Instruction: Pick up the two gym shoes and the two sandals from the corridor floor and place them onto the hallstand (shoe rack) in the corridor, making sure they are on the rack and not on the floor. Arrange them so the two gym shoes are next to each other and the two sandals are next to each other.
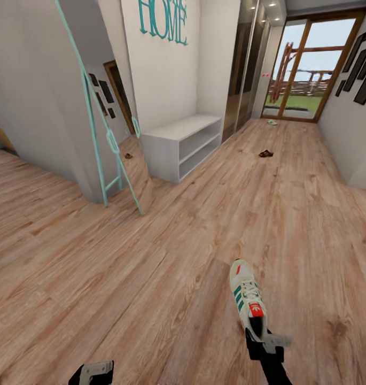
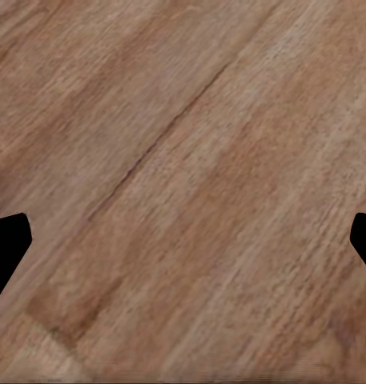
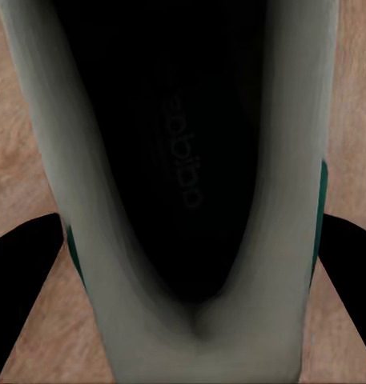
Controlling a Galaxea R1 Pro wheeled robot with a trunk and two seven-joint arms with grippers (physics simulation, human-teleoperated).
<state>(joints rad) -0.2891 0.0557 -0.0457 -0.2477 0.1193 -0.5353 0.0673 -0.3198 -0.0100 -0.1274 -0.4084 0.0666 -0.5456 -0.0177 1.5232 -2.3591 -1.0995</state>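
Nearest, the right gripper [image 1: 261, 342] clamps the heel of a gym shoe [image 1: 246, 297], toe pointing away over the corridor floor [image 1: 166, 256], while the left gripper [image 2: 183, 240] hangs spread wide above bare planks. Farther off, the hallstand [image 1: 183, 140] stands against the wall on the left. A sandal [image 1: 265, 154] lies mid-corridor, and a second gym shoe [image 1: 272, 122] lies near the glass door [image 1: 305, 69].

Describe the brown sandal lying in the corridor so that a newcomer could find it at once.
Start at the white hallstand against the wall under the teal HOME lettering. Look across the wood floor toward the glass door: the sandal lies alone mid-corridor. It is small, dark brown and low, unlike the cream, green-striped gym shoe nearby.
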